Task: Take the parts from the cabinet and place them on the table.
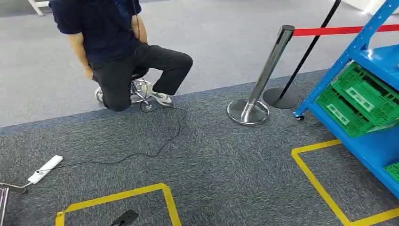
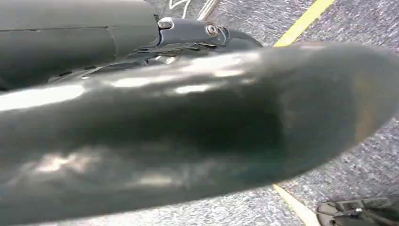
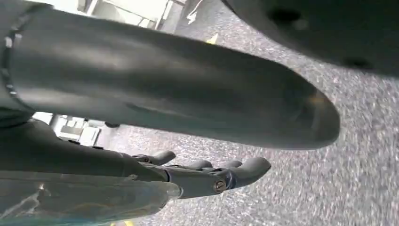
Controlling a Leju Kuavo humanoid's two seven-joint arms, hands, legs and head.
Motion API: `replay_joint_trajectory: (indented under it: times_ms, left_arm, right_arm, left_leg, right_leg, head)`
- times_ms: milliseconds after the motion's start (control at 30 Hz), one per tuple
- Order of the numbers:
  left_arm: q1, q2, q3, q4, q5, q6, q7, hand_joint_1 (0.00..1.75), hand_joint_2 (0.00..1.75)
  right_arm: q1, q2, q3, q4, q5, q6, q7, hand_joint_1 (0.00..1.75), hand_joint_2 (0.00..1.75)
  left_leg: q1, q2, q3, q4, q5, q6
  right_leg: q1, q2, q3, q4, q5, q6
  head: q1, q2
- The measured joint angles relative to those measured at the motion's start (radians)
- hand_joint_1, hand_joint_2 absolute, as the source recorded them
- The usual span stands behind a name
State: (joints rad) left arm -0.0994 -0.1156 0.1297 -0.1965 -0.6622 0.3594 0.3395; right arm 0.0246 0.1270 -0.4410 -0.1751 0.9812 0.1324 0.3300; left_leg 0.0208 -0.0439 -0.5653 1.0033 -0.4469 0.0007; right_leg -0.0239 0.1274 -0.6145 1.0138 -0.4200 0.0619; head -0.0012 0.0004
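At two o'clock, the blue steel cabinet (image 1: pixel 371 146) holds green plastic crates (image 1: pixel 360 99); our right hand (image 3: pixel 207 175) hangs empty, fingers loosely apart, left hand's (image 2: pixel 188 136) state unclear.

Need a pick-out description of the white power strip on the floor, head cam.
Start at the grey carpet in the head view and find the yellow taped floor square at the near edge. Beyond its corner lies the white oblong power strip, a thin black cable trailing from it toward the seated person; nothing else there is white.

A robot test lab: grey carpet (image 1: pixel 221 155) marked with yellow floor tape (image 1: pixel 320 183), a blue rack (image 1: pixel 371 141) holding green crates (image 1: pixel 357 101), and a stanchion (image 1: pixel 256 89) with red belt (image 1: pixel 339 31).
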Motion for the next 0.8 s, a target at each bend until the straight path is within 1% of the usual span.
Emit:
replay_joint_trajectory:
  times_ms: [33,67,100,133,167,200,233,267,300,333,367,400,433,467,500,533,567,600,633,667,700,733,767,800]
  left_arm:
    - [-0.003,0.001,0.007,0.000,0.014,0.001,0.000,0.00,0.00]
    - [-0.001,0.000,0.014,0.000,0.023,0.001,0.000,0.00,0.00]
    - [0.002,0.000,0.024,0.000,0.038,0.001,0.003,0.00,0.00]
    - [0.005,0.001,0.033,0.000,0.051,0.001,0.003,0.00,0.00]
    - [0.008,0.002,0.042,0.000,0.061,0.001,0.003,0.00,0.00]
    - [0.009,0.002,0.052,0.000,0.070,0.001,0.003,0.00,0.00]
    - [0.008,0.002,0.061,0.000,0.079,0.002,0.002,0.00,0.00]
    - [0.007,0.002,0.069,0.000,0.082,0.002,-0.001,0.00,0.00]
    - [0.007,0.002,0.074,0.000,0.087,0.003,-0.003,0.00,0.00]
    - [0.007,0.002,0.078,0.000,0.087,0.003,-0.003,0.00,0.00]
    - [0.008,0.002,0.083,0.000,0.087,0.004,-0.003,0.00,0.00]
    - [0.008,0.002,0.088,0.000,0.087,0.004,-0.003,0.00,0.00]
    - [0.008,0.001,0.092,0.000,0.088,0.004,-0.003,0.00,0.00]
    - [0.007,0.000,0.094,0.000,0.089,0.004,-0.003,0.00,0.00]
    - [0.006,0.000,0.096,0.000,0.090,0.004,-0.003,0.00,0.00]
    - [0.005,0.000,0.098,0.000,0.090,0.004,-0.003,0.00,0.00]
    - [0.004,0.000,0.100,0.000,0.090,0.004,-0.003,0.00,0.00]
    - [0.004,0.000,0.102,0.000,0.090,0.003,-0.002,0.00,0.00]
    - [0.006,0.001,0.104,0.000,0.090,0.002,-0.002,0.00,0.00]
    - [0.008,0.001,0.107,0.001,0.090,0.000,-0.001,0.00,0.00]
    - [0.009,0.001,0.109,0.001,0.090,-0.002,-0.001,0.00,0.00]
    - [0.009,0.001,0.110,0.002,0.089,-0.002,-0.001,0.00,0.00]
    - [0.008,0.001,0.110,0.002,0.085,-0.002,-0.002,0.00,0.00]
    - [0.007,0.002,0.110,0.002,0.077,0.000,-0.007,0.00,0.00]
  right_arm:
    - [-0.002,0.000,0.007,0.000,0.011,0.001,-0.003,0.00,0.00]
    - [-0.005,-0.001,0.011,0.000,0.019,0.000,-0.008,0.00,0.00]
    - [-0.012,-0.007,0.024,0.000,0.035,0.003,-0.016,0.00,0.00]
    - [-0.015,-0.009,0.035,0.000,0.047,0.007,-0.022,0.00,0.00]
    - [-0.017,-0.014,0.044,0.000,0.058,0.008,-0.028,0.00,0.00]
    - [-0.017,-0.016,0.052,0.000,0.067,0.008,-0.031,0.00,0.00]
    - [-0.017,-0.020,0.060,0.000,0.075,0.009,-0.035,0.00,0.00]
    - [-0.018,-0.021,0.068,0.000,0.079,0.009,-0.035,0.00,0.00]
    - [-0.019,-0.026,0.074,0.000,0.083,0.009,-0.036,0.00,0.00]
    - [-0.022,-0.026,0.079,0.000,0.085,0.009,-0.037,0.00,0.00]
    - [-0.029,-0.026,0.084,0.000,0.085,0.009,-0.038,0.00,0.00]
    - [-0.032,-0.026,0.088,0.000,0.086,0.009,-0.038,0.00,0.00]
    - [-0.030,-0.027,0.093,0.000,0.086,0.009,-0.040,0.00,0.00]
    - [-0.029,-0.027,0.094,0.000,0.086,0.009,-0.040,0.00,0.00]
    - [-0.030,-0.027,0.097,0.000,0.087,0.006,-0.037,0.00,0.00]
    - [-0.033,-0.026,0.100,0.000,0.088,-0.002,-0.029,0.00,0.00]
    - [-0.035,-0.025,0.103,0.000,0.091,-0.011,-0.020,0.00,0.00]
    - [-0.038,-0.025,0.106,0.000,0.092,-0.021,-0.008,0.00,0.00]
    - [-0.042,-0.021,0.107,0.000,0.092,-0.023,-0.005,0.00,0.00]
    - [-0.046,-0.018,0.108,0.000,0.092,-0.026,-0.001,0.00,0.00]
    - [-0.047,-0.011,0.108,0.000,0.086,-0.031,0.004,0.00,0.00]
    - [-0.047,-0.008,0.108,0.000,0.074,-0.035,0.007,0.00,0.00]
    - [-0.048,-0.005,0.107,0.000,0.066,-0.039,0.007,0.00,0.00]
    - [-0.048,-0.003,0.105,0.000,0.052,-0.043,0.007,0.00,0.00]
  left_leg:
    - [-0.003,0.010,0.000,0.000,0.000,0.008]
    - [-0.007,0.021,0.000,0.000,0.000,0.015]
    - [-0.011,0.038,-0.002,0.000,0.000,0.018]
    - [-0.014,0.052,-0.003,0.000,0.000,0.019]
    - [-0.017,0.065,-0.003,0.000,-0.001,0.021]
    - [-0.020,0.077,-0.002,0.000,-0.001,0.021]
    - [-0.022,0.085,-0.002,0.000,-0.001,0.021]
    - [-0.022,0.093,-0.001,0.000,-0.001,0.021]
    - [-0.022,0.101,0.002,0.000,-0.002,0.021]
    - [-0.024,0.107,0.004,0.000,-0.003,0.019]
    - [-0.030,0.116,0.002,0.005,-0.006,0.013]
    - [-0.029,0.125,0.002,0.003,-0.003,0.009]
    - [-0.029,0.134,0.003,0.002,-0.003,0.007]
    - [-0.027,0.143,0.004,-0.001,0.000,0.002]
    - [-0.028,0.147,0.000,0.001,-0.006,-0.003]
    - [-0.024,0.102,-0.003,0.018,-0.023,-0.010]
    - [-0.023,0.069,-0.024,0.069,-0.059,-0.014]
    - [-0.020,0.056,-0.060,0.149,-0.101,-0.018]
    - [-0.019,0.053,-0.097,0.223,-0.131,-0.021]
    - [-0.018,0.053,-0.125,0.278,-0.144,-0.024]
    - [-0.016,0.053,-0.131,0.287,-0.133,-0.026]
    - [-0.013,0.052,-0.120,0.260,-0.100,-0.029]
    - [-0.009,0.050,-0.093,0.200,-0.055,-0.031]
    - [-0.003,0.037,-0.056,0.121,-0.011,-0.036]
  right_leg:
    - [0.008,-0.080,-0.012,0.038,-0.027,0.001]
    - [0.009,-0.103,-0.041,0.100,-0.067,0.002]
    - [0.011,-0.112,-0.079,0.186,-0.111,0.003]
    - [0.011,-0.118,-0.114,0.265,-0.145,0.003]
    - [0.011,-0.119,-0.131,0.310,-0.159,0.002]
    - [0.012,-0.120,-0.126,0.310,-0.148,-0.001]
    - [0.015,-0.121,-0.094,0.262,-0.118,-0.005]
    - [0.017,-0.125,-0.049,0.185,-0.082,-0.010]
    - [0.024,-0.149,0.012,0.083,-0.043,-0.017]
    - [0.032,-0.197,0.044,0.018,-0.044,-0.022]
    - [0.038,-0.197,0.050,0.005,-0.044,-0.030]
    - [0.039,-0.184,0.051,0.007,-0.041,-0.034]
    - [0.040,-0.175,0.047,0.007,-0.040,-0.037]
    - [0.041,-0.164,0.040,0.006,-0.036,-0.043]
    - [0.035,-0.155,0.049,-0.003,-0.028,-0.051]
    - [0.031,-0.146,0.049,-0.007,-0.024,-0.054]
    - [0.028,-0.138,0.048,-0.009,-0.021,-0.058]
    - [0.026,-0.129,0.046,-0.009,-0.019,-0.061]
    - [0.026,-0.117,0.043,-0.009,-0.019,-0.062]
    - [0.025,-0.103,0.042,-0.009,-0.017,-0.061]
    - [0.023,-0.090,0.042,-0.009,-0.017,-0.060]
    - [0.021,-0.077,0.043,-0.008,-0.017,-0.059]
    - [0.017,-0.065,0.044,-0.007,-0.016,-0.054]
    - [0.013,-0.053,0.045,-0.005,-0.017,-0.048]
  head:
    - [0.009,0.000]
    - [0.014,0.000]
    - [0.012,0.000]
    - [0.014,0.000]
    - [0.012,0.000]
    - [0.013,0.000]
    - [0.013,0.000]
    - [0.013,0.000]
    - [0.013,0.000]
    - [0.013,0.000]
    - [0.013,0.000]
    - [0.010,0.000]
    - [0.011,0.000]
    - [0.011,0.000]
    - [0.012,0.000]
    - [0.010,0.000]
    - [0.008,0.000]
    - [0.005,0.000]
    - [0.004,0.000]
    - [0.003,0.000]
    - [0.005,0.000]
    - [0.003,0.000]
    - [0.004,0.000]
    - [0.004,0.000]
